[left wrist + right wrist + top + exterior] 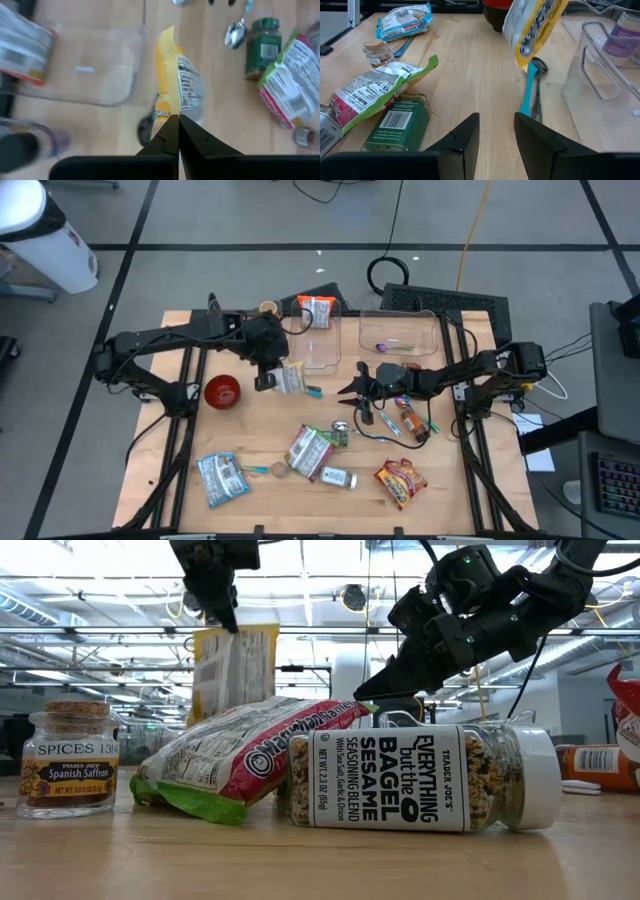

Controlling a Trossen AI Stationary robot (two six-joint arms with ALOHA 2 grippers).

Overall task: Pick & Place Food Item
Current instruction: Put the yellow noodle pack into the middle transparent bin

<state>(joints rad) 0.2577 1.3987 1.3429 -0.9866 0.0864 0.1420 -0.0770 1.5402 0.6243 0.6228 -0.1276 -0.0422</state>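
Fingers (178, 131) of the left arm pinch only the top edge of the floppy yellow snack bag (289, 377), so it could slip out and drop onto the wooden surface (260, 430)

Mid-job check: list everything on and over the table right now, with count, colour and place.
yellow snack packet: 1, yellow, held up beside the clear bin
clear bins: 3, transparent, table's far side
red bowl: 1, red, left side
seasoning jar: 1, clear, lying at the near edge
saffron jar: 1, clear with cork lid, near edge
green-edged food bag: 1, red and white, near centre
blue packet: 1, blue, near-left
left gripper: shut on the yellow snack packet
right gripper: open, empty, over mid-table
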